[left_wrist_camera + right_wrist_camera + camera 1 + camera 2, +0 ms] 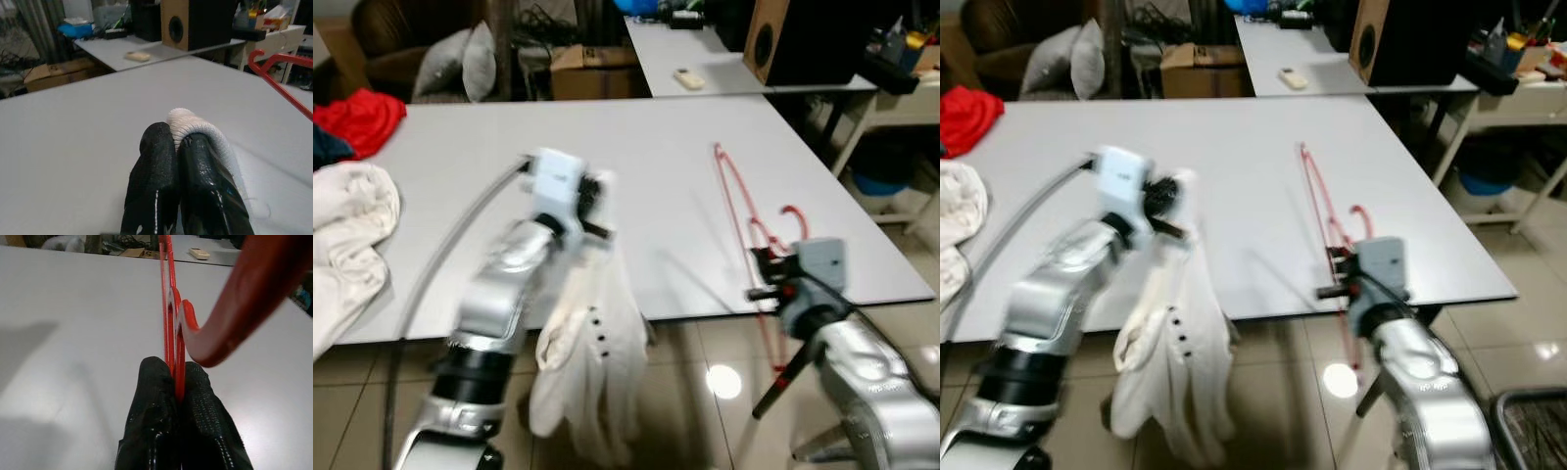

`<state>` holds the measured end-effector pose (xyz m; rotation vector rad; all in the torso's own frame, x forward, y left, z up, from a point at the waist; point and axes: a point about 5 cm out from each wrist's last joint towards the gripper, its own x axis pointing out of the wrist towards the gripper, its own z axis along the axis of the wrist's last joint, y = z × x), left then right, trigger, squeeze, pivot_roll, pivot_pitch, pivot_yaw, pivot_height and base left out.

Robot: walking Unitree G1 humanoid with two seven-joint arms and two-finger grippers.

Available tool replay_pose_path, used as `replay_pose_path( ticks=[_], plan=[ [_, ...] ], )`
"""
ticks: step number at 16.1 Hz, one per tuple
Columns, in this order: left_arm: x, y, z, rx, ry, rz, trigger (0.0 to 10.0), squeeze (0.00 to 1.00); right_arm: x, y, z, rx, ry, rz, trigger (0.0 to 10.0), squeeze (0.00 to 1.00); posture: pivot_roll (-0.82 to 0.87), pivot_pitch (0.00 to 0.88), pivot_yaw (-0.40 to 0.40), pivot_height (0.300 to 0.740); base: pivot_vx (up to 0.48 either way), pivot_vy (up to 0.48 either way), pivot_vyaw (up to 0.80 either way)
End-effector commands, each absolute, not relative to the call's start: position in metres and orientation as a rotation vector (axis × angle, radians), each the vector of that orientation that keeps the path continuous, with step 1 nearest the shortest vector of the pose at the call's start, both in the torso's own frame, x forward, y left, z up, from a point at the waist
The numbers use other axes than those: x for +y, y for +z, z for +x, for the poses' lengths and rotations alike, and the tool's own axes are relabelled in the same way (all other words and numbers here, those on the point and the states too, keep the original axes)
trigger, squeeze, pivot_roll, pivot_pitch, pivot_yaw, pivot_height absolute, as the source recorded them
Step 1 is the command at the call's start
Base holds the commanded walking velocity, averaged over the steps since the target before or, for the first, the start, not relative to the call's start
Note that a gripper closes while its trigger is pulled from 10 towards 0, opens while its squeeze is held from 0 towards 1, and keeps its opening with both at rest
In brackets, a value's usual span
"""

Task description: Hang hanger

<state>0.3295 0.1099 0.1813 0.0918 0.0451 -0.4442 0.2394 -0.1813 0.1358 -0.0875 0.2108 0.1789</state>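
No readable text, labels or numbers except what looks like a 5 on the cardboard box; all else too blurred.

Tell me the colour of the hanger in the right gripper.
Red hanger; clearest in the right wrist view, pinched in the right gripper.

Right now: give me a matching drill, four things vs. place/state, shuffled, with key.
1. red hanger
2. white garment
3. red cloth
4. speaker

a. on the far side table
b. clamped in the right gripper
c. at the table's far left corner
d. hanging from the left gripper

Pairs: 1-b, 2-d, 3-c, 4-a
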Motion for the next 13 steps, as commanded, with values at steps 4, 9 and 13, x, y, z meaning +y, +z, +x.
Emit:
replay_pose_path(
  ticks=[4, 9, 13],
  plan=[
    [0.124, 0.202, 0.349, -0.025, -0.388, 0.119, 10.0, 0.00, -0.189, 0.157, 0.241, 0.182, 0.343, -0.157, 10.0, 0.00, -0.06, 0.000, 0.004, 0.740, 0.329, 0.000, 0.00],
    [0.124, 0.223, 0.384, -0.001, -0.366, 0.133, 10.0, 0.00, -0.220, 0.184, 0.221, 0.214, 0.538, -0.264, 10.0, 0.00, -0.08, 0.000, 0.020, 0.740, 0.197, 0.000, 0.00],
    [0.119, 0.264, 0.412, -0.064, -0.400, 0.172, 10.0, 0.00, -0.227, 0.218, 0.195, 0.248, 0.803, -0.259, 10.0, 0.00, -0.09, 0.000, 0.039, 0.740, 0.000, 0.000, 0.00]
  ],
)
